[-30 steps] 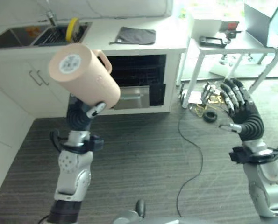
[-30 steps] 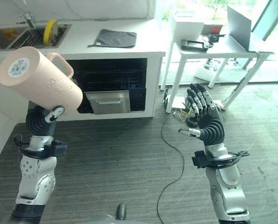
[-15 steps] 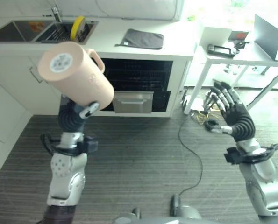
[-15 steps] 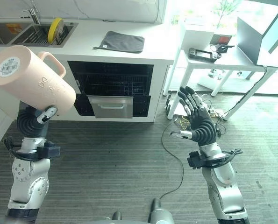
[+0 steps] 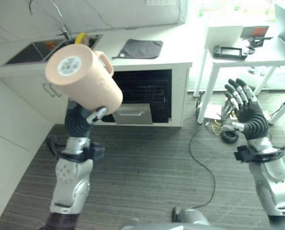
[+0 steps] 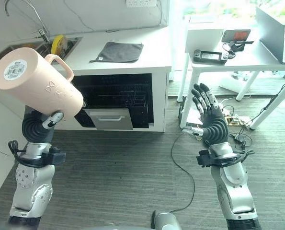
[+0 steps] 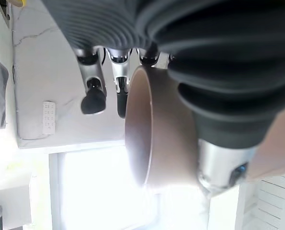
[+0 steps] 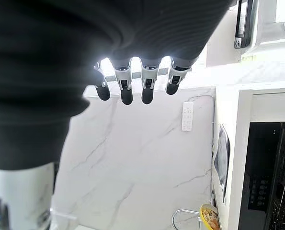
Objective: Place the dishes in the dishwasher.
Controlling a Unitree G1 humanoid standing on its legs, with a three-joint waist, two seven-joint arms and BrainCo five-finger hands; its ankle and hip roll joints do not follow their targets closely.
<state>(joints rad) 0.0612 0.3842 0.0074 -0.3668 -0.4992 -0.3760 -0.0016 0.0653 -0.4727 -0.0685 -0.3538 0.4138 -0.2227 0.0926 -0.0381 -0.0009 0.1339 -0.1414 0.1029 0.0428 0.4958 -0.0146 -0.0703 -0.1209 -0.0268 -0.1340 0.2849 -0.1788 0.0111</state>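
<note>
A: Where is the mug (image 5: 85, 79) right now?

B: I have it in the left hand (image 5: 83, 118), raised in front of the counter (image 6: 147, 55). It is a big pink mug, tilted so its base with the round sticker faces up toward my head camera and its handle (image 6: 62, 65) points toward the counter. From the left wrist camera I see the thumb and some fingers (image 7: 95, 84) against its sides, so the hand is clamped on it.

A: And the dishwasher (image 6: 114, 99)?

B: It sits under the counter, open, dark racks visible inside, with a steel panel (image 6: 109, 119) across its lower front. The mug is well apart from it, up in the air to its left.

A: What about the other hand?

B: The right hand (image 6: 210, 120) is held up off to the right, near the white side table (image 6: 238, 51), fingers straight and spread, holding nothing.

A: Anything else on the counter?

B: A grey cloth (image 6: 118, 51) lies flat on top, and a yellow plate (image 6: 59, 44) stands upright in the sink (image 5: 41, 49) by the tap (image 6: 37, 19).
</note>
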